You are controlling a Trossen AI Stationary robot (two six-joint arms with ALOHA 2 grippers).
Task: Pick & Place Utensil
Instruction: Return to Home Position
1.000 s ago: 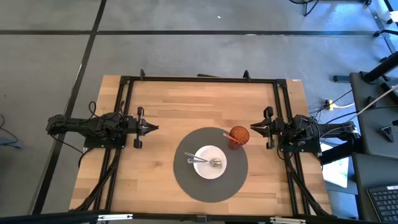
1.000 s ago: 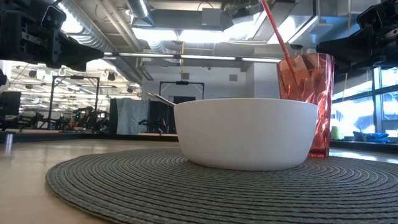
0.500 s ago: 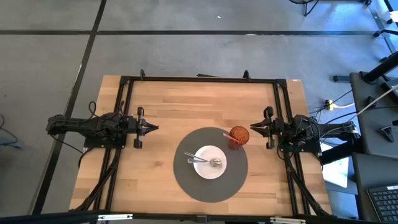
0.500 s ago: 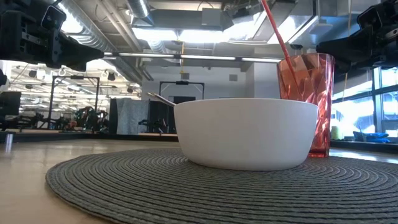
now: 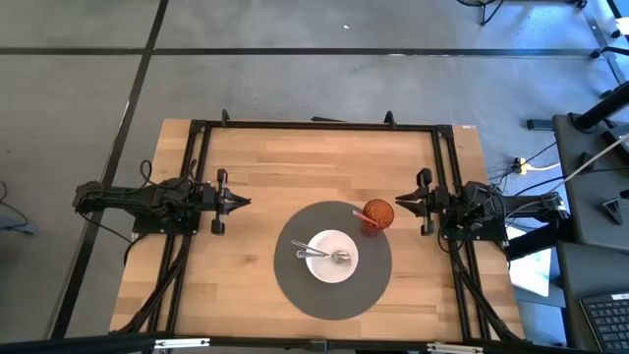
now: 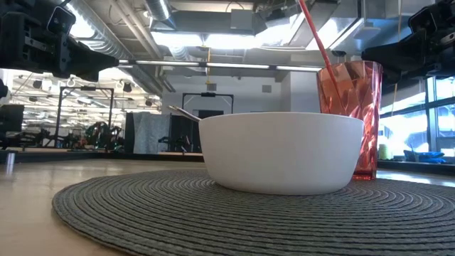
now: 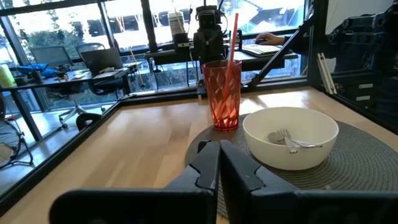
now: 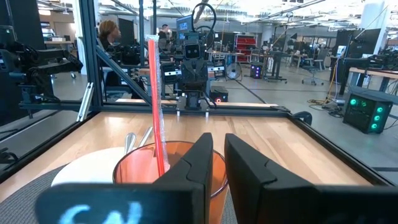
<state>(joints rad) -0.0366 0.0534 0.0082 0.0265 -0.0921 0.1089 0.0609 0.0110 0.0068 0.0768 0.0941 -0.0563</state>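
Left claw: the left claw (image 5: 245,202) hovers over bare wood at the left side of the table (image 5: 295,162), well clear of the mat. Its fingers are drawn together on nothing.
Right claw: the right claw (image 5: 398,203) hangs just beside the orange glass (image 5: 378,213), pointing at it. Its fingers are closed up too, with only a thin slit between them, and they hold nothing.
White bowl: the white bowl (image 5: 332,258) sits near the middle of the gray placemat (image 5: 295,287).
Silver fork: the silver fork (image 7: 293,139) lies inside the bowl. Its tines are near the bowl's centre and its long axis runs across the table, handle toward the left arm's side.
Silver spoon: the silver spoon (image 7: 273,137) lies alongside it, handle pointing much the same way. The two handles make a narrow V.
Orange glass: it stands upright on the mat at the bowl's far right. Its pink straw (image 7: 231,37) tips slightly.
Hard to see: from above, fork and spoon are hard to tell apart. In the low view the bowl's wall hides both, leaving one handle tip above the rim, and the straw's top is cut off. In the right wrist view the glass blocks most of the bowl.
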